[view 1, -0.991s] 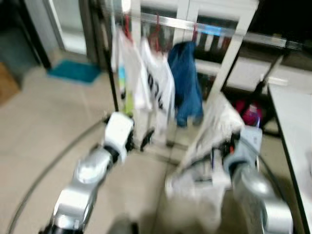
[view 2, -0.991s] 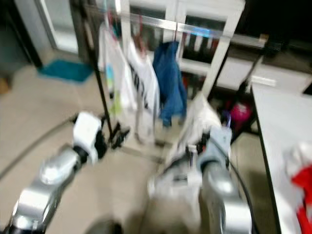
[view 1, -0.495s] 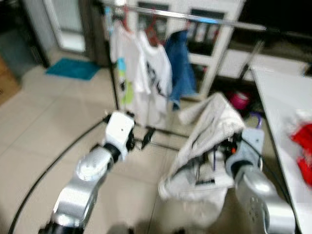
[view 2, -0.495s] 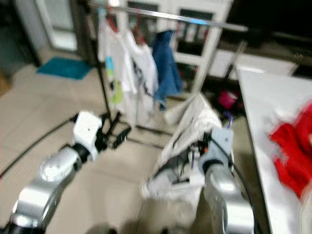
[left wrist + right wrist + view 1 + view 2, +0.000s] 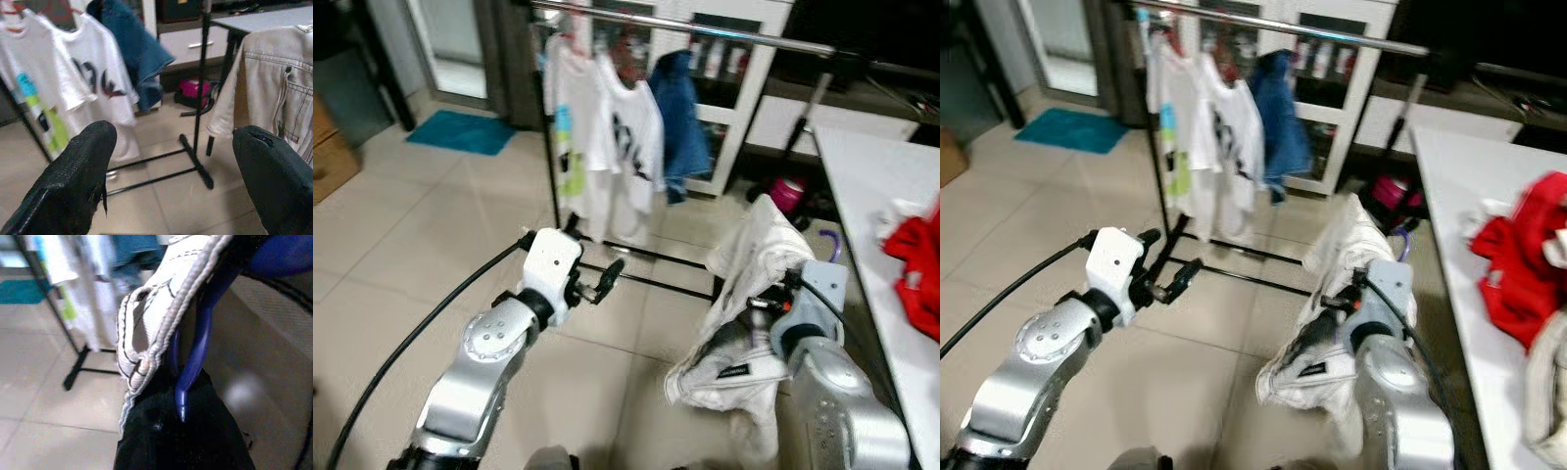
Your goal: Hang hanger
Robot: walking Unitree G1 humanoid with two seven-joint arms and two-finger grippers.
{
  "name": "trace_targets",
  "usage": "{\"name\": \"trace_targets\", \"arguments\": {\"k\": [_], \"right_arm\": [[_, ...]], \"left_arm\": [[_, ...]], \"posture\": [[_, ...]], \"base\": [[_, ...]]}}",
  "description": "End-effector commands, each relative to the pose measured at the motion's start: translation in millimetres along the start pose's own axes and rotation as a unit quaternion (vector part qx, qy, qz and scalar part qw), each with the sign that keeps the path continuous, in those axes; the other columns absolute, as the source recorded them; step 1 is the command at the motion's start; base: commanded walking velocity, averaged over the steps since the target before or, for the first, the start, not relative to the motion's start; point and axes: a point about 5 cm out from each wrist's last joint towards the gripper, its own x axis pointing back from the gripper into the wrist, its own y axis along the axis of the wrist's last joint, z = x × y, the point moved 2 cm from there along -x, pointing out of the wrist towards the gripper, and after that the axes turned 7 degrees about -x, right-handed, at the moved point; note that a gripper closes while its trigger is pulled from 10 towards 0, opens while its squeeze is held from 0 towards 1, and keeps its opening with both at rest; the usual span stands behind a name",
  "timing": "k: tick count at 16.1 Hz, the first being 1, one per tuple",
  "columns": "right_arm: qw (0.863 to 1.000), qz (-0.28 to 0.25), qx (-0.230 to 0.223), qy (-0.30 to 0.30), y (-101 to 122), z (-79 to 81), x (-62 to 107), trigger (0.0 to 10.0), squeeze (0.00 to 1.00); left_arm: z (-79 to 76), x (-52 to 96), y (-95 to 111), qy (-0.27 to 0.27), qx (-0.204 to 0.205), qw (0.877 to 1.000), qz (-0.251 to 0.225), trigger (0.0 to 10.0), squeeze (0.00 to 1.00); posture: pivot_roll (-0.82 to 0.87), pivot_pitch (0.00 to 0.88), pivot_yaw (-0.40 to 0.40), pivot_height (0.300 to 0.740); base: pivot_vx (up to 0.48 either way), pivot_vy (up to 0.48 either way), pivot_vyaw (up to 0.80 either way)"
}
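A beige tiled floor is spreading under a black clothes rack with a silver rail, beside a white table. The right gripper is clamping a blue plastic hanger carrying a pale denim jacket below the rail. The left gripper is hovering wide open, holding nothing.

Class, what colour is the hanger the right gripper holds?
The hanger is blue, clearest in the right wrist view.
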Motion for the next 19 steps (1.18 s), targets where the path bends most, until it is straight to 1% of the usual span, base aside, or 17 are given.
{"name": "trace_targets", "arguments": {"k": [1, 9, 10, 13, 15, 17, 19], "right_arm": [[0.999, -0.034, 0.002, 0.011, 15.1, 2.9, 2.3, 10.0, 0.0], [0.999, -0.031, 0.007, 0.015, 14.6, 4.4, 1.5, 10.0, 0.0], [0.999, -0.031, 0.007, 0.016, 14.7, 4.7, 1.6, 10.0, 0.0], [0.999, -0.032, 0.006, 0.016, 14.9, 5.4, 1.3, 10.0, 0.0], [0.999, -0.029, 0.006, 0.019, 14.2, 5.9, 1.1, 10.0, 0.0], [0.999, -0.027, 0.008, 0.029, 14.9, 7.4, 0.0, 10.0, 0.0], [0.997, -0.035, 0.018, 0.061, 19.9, 12.8, 0.6, 10.0, 0.0]], "left_arm": [[-1.5, -0.6, 5.2, -0.004, -0.001, 1.0, -0.009, 10.0, 0.0], [-2.0, -0.4, 5.5, -0.005, 0.0, 1.0, -0.008, 10.0, 0.0], [-1.7, -0.4, 6.9, -0.005, -0.017, 1.0, -0.01, 10.0, 0.0], [-2.6, -0.6, 6.7, -0.009, -0.033, 0.999, -0.006, 10.0, 0.0], [0.2, -0.4, 5.7, 0.001, -0.01, 1.0, -0.004, 10.0, 0.0], [1.5, -1.4, 5.5, 0.003, -0.016, 1.0, -0.002, 10.0, 0.0], [2.9, -3.0, 7.5, 0.008, -0.028, 1.0, -0.002, 10.0, 0.0]], "posture": [[0.04, 0.056, -0.069, 0.74], [0.04, 0.055, -0.07, 0.74], [0.05, 0.053, -0.072, 0.74], [0.05, 0.055, -0.07, 0.74], [0.05, 0.055, -0.068, 0.74], [0.05, 0.054, -0.068, 0.74], [0.05, 0.054, -0.071, 0.74]], "base": [[0.0, 0.352, 0.0], [0.0, 0.333, 0.0], [0.0, 0.0, 0.0], [0.0, -0.415, 0.0], [0.0, 0.0, 0.0], [0.0, 0.0, 0.0], [0.0, 0.0, 0.0]]}}
